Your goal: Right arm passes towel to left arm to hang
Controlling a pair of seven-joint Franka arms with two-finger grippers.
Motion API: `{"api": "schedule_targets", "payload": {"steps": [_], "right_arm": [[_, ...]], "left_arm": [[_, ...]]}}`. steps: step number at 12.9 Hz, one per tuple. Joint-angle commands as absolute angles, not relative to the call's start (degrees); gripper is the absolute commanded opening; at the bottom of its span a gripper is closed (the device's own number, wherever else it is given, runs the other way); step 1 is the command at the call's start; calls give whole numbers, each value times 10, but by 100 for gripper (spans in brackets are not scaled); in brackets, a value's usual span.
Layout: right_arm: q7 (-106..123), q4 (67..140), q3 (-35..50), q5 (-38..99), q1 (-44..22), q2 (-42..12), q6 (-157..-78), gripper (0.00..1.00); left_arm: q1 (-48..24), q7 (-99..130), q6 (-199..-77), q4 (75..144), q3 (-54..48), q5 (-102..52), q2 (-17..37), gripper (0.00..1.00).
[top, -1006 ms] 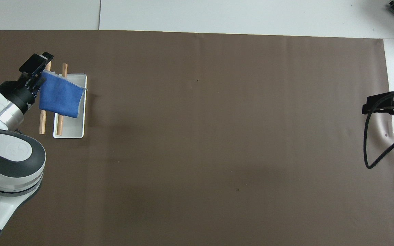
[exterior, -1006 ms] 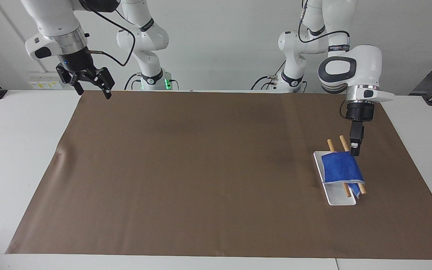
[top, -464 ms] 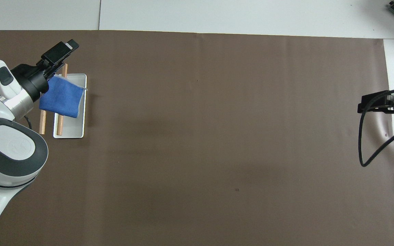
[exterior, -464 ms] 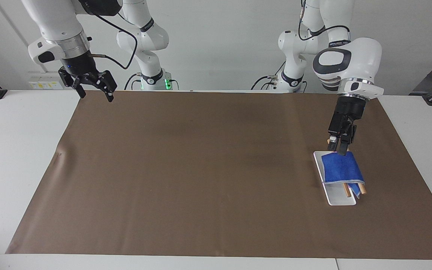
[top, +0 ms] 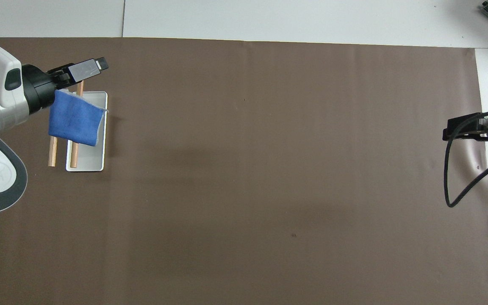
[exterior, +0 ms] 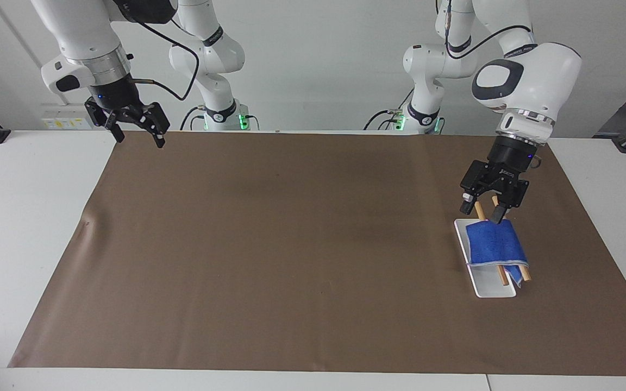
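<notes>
Right hand [exterior: 138,134] is hanging over the right edge of the brown mat [exterior: 291,244], roughly 3 o'clock in the overhead view. Its claws are spread, it's carrying nothing, and it's just waiting.

Left hand [exterior: 481,212] is the one doing stuff. A second ago it was sitting edge-on above the towel's corner away from the robots. Now it's swinging round and lifting off, fingers apart and empty, floating over the ends of the two wooden rods [exterior: 502,277] away from the robots.

A bit closer to the robots, around 9 o'clock in the overhead view, the towel [exterior: 495,244] is lying draped across both rods over the white tray [exterior: 489,290]. It's at the left arm's end of the desk [exterior: 19,217], and it isn't budging as the hand is leaving.

So I'm guessing the hang is basically done and the left arm is just backing away.
</notes>
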State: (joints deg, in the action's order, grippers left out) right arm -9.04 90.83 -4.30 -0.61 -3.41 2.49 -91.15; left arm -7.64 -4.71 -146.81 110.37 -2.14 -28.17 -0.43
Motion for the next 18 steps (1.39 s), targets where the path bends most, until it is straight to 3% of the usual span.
{"api": "schedule_targets", "payload": {"steps": [1,3,7,11,15,18], "right_arm": [[-75,919,-42,-7,-33,33,-922,100],[-75,919,-42,-7,-33,33,-920,100],[-75,919,-42,-6,-32,33,-919,100],[-75,920,-42,-6,-33,33,-918,100],[-76,920,-42,-7,-33,33,-918,100],[-76,910,-41,-8,-33,29,-908,100]], "left_arm": [[-64,2,-1347,1011,-24,-129,26,100],[-65,11,-1228,952,-25,-55,33,100],[-75,9,-1067,909,-27,22,22,100],[-76,5,-934,929,-35,23,-21,100],[-73,-2,-902,931,-35,23,-30,100],[-68,1,-946,918,-31,8,-20,100]]}}
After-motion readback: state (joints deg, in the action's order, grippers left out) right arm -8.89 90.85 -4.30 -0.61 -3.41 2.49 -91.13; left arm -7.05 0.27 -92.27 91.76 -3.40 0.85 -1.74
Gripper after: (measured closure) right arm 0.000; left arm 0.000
